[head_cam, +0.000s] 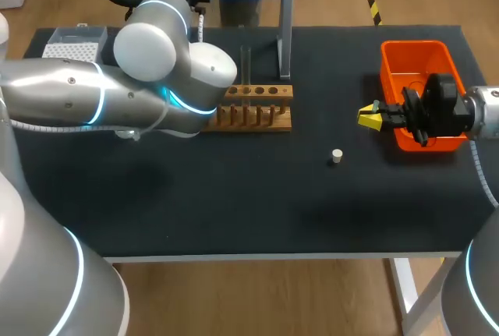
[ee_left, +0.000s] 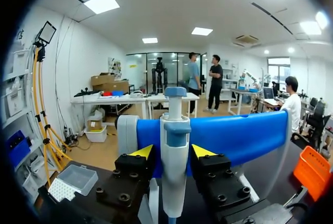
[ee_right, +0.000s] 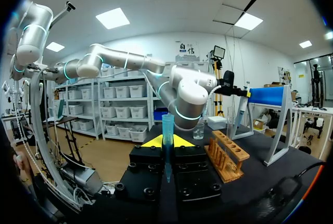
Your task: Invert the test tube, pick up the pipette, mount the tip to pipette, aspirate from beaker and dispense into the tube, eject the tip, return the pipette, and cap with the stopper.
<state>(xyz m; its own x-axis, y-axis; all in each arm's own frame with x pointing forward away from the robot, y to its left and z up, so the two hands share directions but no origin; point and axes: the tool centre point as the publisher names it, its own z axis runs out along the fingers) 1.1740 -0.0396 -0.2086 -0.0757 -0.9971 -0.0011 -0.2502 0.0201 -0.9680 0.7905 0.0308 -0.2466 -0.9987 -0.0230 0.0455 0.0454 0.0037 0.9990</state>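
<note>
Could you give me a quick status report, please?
Left gripper open, straddling pipette. Right gripper shut on blue tip. Stopper lies loose on table.

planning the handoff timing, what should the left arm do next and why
Probably lift the pipette up off the blue stand with the left gripper, once its grip is sure. The pipette sits within that gripper against the stand, and the right gripper holds the blue tip upright, ready for mounting.
</note>
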